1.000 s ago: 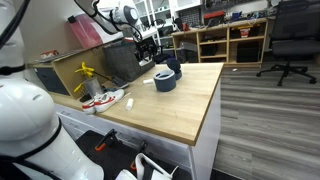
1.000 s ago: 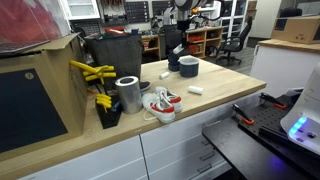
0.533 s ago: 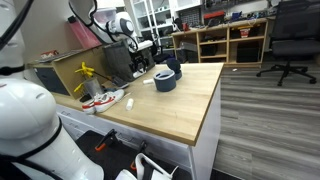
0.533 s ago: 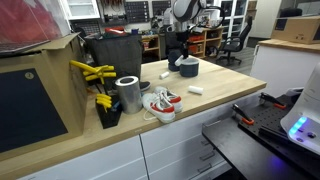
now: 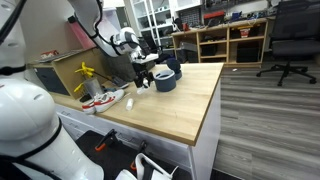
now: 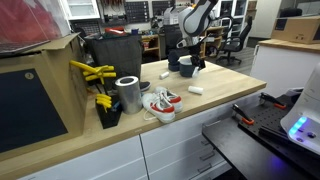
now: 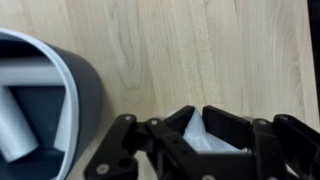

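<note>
Since the earlier frame the arm has swung down from above the wooden table, and the gripper now sits low beside the dark round bowl, which has not shifted. In the wrist view the bowl's wall curves in from the left, with white tubes lying inside. The gripper is over bare wood just next to it. Its jaws are drawn nearly together around a small white piece, which is held between the black fingers close above the tabletop. What the piece is cannot be made out. It looks light and fairly stiff, probably smooth enough to slip, so a pinch across its middle seems safest. The arm is bent over at the elbow, wrist pointing straight down, fingers hanging vertical beside the bowl
</note>
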`<state>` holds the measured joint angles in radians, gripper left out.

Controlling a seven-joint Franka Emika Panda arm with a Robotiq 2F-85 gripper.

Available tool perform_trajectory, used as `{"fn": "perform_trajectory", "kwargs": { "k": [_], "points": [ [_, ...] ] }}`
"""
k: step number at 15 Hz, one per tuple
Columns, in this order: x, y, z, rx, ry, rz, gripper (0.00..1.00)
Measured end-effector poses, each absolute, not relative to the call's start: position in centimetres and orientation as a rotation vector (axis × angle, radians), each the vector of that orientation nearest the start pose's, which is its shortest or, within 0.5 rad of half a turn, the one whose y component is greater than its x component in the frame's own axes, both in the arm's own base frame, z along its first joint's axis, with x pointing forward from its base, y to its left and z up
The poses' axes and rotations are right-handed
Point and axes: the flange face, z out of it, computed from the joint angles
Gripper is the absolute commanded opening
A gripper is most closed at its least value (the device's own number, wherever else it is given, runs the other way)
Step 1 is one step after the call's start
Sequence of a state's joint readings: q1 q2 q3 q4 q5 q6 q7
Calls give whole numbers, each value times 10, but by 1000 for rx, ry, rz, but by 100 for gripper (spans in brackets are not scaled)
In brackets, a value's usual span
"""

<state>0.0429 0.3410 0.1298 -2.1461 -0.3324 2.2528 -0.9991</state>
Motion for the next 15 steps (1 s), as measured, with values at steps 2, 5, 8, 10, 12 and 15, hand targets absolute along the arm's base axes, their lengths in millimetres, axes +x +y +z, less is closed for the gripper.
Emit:
{"fn": "perform_trajectory", "kwargs": {
  "k": [2, 5, 8, 10, 12, 15],
  "points": [
    [526, 72, 213, -2323, -2178, 523, 4],
    [508, 63, 195, -2167, -2343, 592, 49],
    [502, 66, 190, -2129, -2429, 532, 71],
    [508, 71, 200, -2173, -2411, 436, 86],
    [519, 79, 218, -2259, -2320, 312, 99],
    [547, 90, 254, -2393, -2145, 115, 100]
  ]
}}
